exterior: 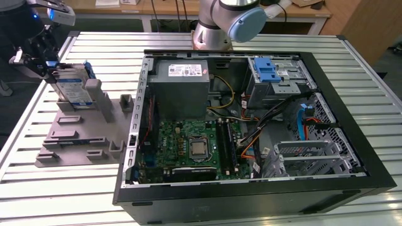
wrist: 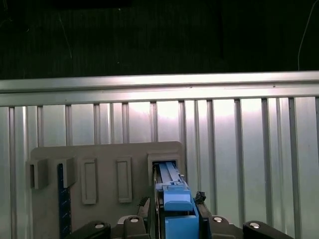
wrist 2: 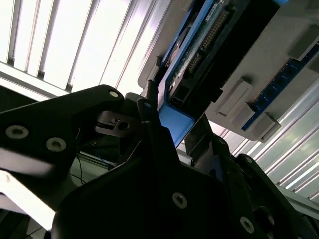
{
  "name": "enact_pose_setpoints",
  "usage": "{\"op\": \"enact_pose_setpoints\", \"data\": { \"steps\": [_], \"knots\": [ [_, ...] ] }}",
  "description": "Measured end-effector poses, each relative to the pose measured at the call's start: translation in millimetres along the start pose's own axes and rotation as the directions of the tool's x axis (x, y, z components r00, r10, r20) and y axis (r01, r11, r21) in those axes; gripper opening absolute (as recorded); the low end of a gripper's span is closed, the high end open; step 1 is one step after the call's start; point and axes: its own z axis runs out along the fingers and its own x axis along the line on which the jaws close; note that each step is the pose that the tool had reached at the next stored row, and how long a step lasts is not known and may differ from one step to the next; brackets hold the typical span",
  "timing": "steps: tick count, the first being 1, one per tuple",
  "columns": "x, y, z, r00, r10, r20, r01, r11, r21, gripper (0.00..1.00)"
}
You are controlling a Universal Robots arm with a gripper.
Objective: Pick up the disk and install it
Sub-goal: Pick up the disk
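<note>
Progress early, by the look of it: grip made, lift not yet. At the upper left of the exterior view, pincer [exterior: 50, 74] clenched on the disk [exterior: 70, 87], taking it at the end toward that view's left. In the second wrist view, dark fingers [wrist 2: 152, 117] set against both sides of the blue carrier frame [wrist 2: 174, 124], no gap showing between them and the plastic; grasp judged firm on that evidence, though not beyond doubt. The disk on edge, upright, seated in a slot of the grey holder [exterior: 82, 136], itself flat on the tabletop [exterior: 63, 188] and just beside the open computer case [exterior: 251, 202], outside it. In the first wrist view, blue top edge of the disk [wrist: 175, 199] at bottom centre, rising from the holder's slot, with further slots of the grey holder [wrist: 104, 152] toward the lower left. Inside the case, at the upper right of the exterior view, grey drive bay [exterior: 289, 80] with blue latch [exterior: 269, 70], well apart from the disk; big grey power-supply box [exterior: 182, 87] lying between the two. Done so far, as judged: reach and grip. Not yet done: raising the disk clear of the holder, and the whole of the install into the case.
</note>
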Motion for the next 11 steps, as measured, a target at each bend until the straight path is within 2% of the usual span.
{"op": "enact_pose_setpoints", "data": {
  "steps": [1,2,8,9,11],
  "knots": [
    [0.0,0.0,0.1,1.0000,0.000,0.0000,0.000,1.0000,0.0000,0.49],
    [0.0,0.0,0.3,1.0000,0.000,0.0001,0.000,1.0000,0.0001,0.42],
    [0.0,0.0,0.4,1.0000,0.000,0.0001,0.000,1.0000,0.0003,0.41],
    [0.0,0.0,0.4,1.0000,0.000,0.0001,0.000,1.0000,0.0002,0.37],
    [0.0,0.0,0.5,1.0000,0.000,0.0001,0.000,1.0000,0.0003,0.37]
  ]
}}
